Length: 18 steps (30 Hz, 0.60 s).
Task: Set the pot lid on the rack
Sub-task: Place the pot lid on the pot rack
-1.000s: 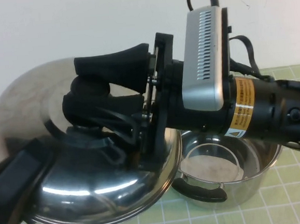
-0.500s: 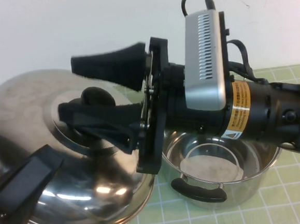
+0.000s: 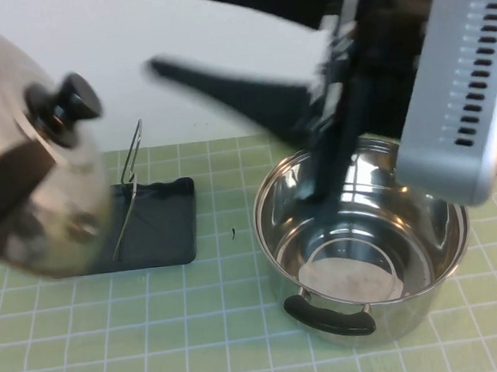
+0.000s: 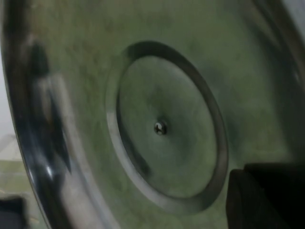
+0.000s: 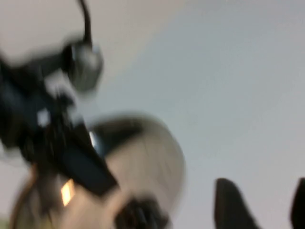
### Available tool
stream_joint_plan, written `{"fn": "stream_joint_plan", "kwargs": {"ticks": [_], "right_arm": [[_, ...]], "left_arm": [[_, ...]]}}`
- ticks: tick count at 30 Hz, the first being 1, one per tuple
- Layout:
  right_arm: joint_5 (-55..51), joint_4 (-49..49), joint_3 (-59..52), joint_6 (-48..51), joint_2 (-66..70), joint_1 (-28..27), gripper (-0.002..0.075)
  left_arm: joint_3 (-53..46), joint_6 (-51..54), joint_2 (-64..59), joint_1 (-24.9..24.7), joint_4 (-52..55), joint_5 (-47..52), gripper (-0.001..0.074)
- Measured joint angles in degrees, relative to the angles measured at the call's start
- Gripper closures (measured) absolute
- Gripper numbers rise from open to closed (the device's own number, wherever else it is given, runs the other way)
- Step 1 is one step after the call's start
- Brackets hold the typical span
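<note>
The pot lid [image 3: 30, 151], shiny steel with a black knob [image 3: 65, 101], hangs tilted almost on edge at the far left, above the left end of the rack [image 3: 152, 224]. The rack is a dark tray with thin wire loops. My left gripper [image 3: 8, 192] is shut on the lid's rim. The left wrist view is filled by the lid's underside [image 4: 162, 95], with one dark finger [image 4: 267, 200] against it. My right gripper [image 3: 269, 124] is open and empty, raised above the pot. Its two fingers stand apart in the right wrist view [image 5: 267, 210].
The deep steel pot [image 3: 365, 246] with black handles stands uncovered at the right, beside the rack. The green gridded mat [image 3: 201, 345] covers the table. A white wall is behind. The right arm's camera housing [image 3: 465, 91] looms at the top right.
My right gripper has let go of the lid's knob and risen up and to the right. The lid has swung left and tipped more upright in my left gripper, uncovering the rack.
</note>
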<state>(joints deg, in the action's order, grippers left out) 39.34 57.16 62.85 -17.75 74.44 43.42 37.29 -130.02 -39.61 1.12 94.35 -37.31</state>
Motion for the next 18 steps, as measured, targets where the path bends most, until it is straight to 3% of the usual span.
{"fn": "stream_joint_plan", "kwargs": {"ticks": [3,6,9,18], "right_arm": [[-17.9,7.9,0.0,-0.6,-4.9,0.0,0.0598],[-30.5,9.6,-1.6,-1.8,-8.1,0.0,0.0686],[-35.8,9.7,-5.0,-1.9,-10.6,0.0,0.0712],[-37.8,9.7,-15.9,-5.0,-15.9,0.0,0.0725]], "left_arm": [[5.1,-1.1,-5.3,0.0,5.4,3.5,0.0644],[9.3,-0.3,-12.5,0.0,6.9,4.5,0.0644],[13.0,3.5,-19.9,0.0,7.1,3.4,0.0644],[21.1,11.7,-40.0,0.0,7.6,-4.4,0.0644]]}}
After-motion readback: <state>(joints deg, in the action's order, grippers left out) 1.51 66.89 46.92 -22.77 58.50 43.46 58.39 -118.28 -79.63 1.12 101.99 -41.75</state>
